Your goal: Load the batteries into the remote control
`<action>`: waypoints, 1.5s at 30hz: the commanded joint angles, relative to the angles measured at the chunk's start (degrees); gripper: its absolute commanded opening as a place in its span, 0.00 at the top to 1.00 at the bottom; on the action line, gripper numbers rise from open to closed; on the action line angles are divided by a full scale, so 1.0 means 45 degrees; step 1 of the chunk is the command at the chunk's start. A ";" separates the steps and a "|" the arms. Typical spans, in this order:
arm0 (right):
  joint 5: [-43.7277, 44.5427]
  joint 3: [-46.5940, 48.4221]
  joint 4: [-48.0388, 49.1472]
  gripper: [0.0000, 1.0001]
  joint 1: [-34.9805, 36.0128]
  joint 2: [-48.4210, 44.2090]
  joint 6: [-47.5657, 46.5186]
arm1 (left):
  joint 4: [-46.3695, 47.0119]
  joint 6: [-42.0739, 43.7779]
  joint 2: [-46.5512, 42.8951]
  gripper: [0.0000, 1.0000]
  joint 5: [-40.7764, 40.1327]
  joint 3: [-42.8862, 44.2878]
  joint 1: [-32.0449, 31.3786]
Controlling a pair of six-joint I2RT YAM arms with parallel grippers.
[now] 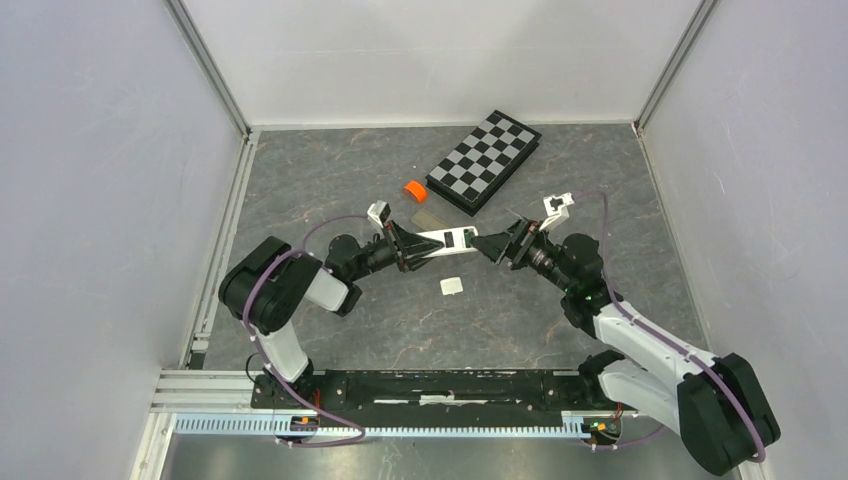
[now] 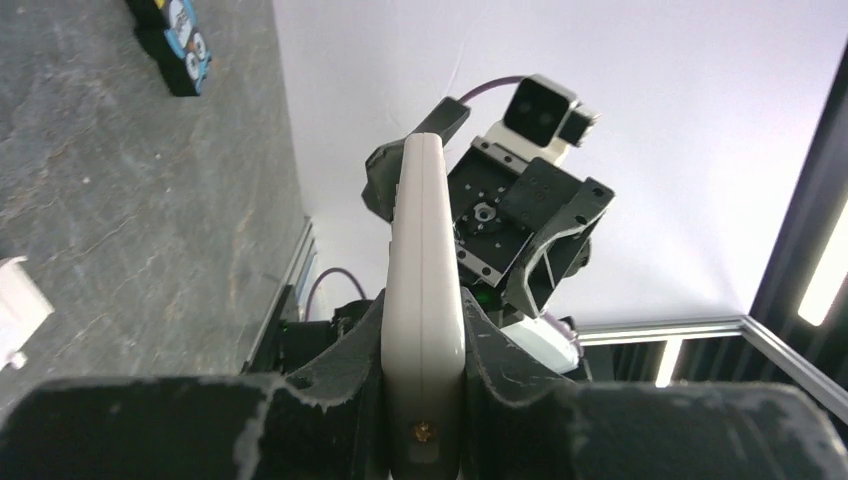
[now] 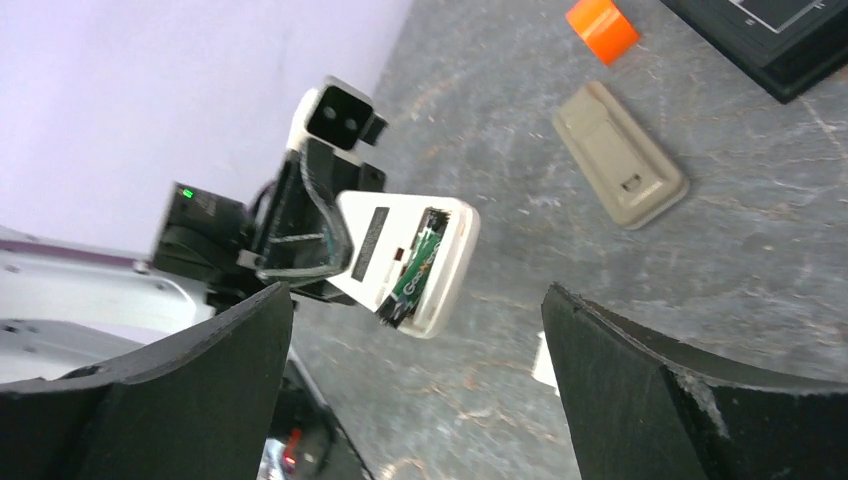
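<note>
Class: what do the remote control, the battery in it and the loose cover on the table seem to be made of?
Remote control: off-white plastic, smooth and matte, with moulded rounded edges.
Battery: probably a metal cell under a glossy green printed wrap.
Cover: white matte plastic, by its moulded tabs.

In the left wrist view the remote control (image 2: 424,280) shows edge-on only, its near end buried in the left gripper (image 2: 424,335). A blue-and-black gadget (image 2: 178,45) is cut by the top edge. In the right wrist view the chessboard (image 3: 770,40) runs off the upper right corner, and a white piece (image 3: 541,362) sits mostly behind a finger (image 3: 640,400) of the right gripper (image 3: 417,292).
</note>
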 commanded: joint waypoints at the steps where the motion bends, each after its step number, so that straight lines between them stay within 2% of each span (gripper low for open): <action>1: 0.0773 -0.0492 0.3592 0.02 -0.0021 -0.0628 0.2795 | 0.1099 -0.1284 -0.0711 0.98 -0.0749 0.0385 0.0061; 5: 0.0808 -0.0675 0.4917 0.03 -0.0001 -0.0393 0.4043 | 0.1100 -0.1947 -0.0795 0.98 -0.1143 0.0477 0.0061; 10: 0.0444 -0.0564 0.5580 0.14 0.0008 0.0464 0.4961 | 0.1098 -0.2407 -0.0966 0.98 -0.1525 0.0533 0.0056; 17: 0.0707 -0.0568 0.5252 0.13 0.0106 0.0644 0.4795 | 0.0991 -0.2545 -0.1203 0.98 -0.1642 0.0503 0.0050; 21: 0.0762 -0.0315 0.4853 0.28 0.0155 0.0948 0.4775 | 0.0949 -0.2580 -0.1197 0.98 -0.1580 0.0594 0.0055; 25: 0.1011 -0.0152 0.4479 0.38 0.0155 0.1047 0.4642 | 0.0942 -0.2625 -0.1237 0.98 -0.1531 0.0698 0.0029; 45: 0.1293 0.0451 0.4803 0.45 0.0163 0.2029 0.4717 | 0.0941 -0.2606 -0.1197 0.98 -0.1499 0.0665 -0.0057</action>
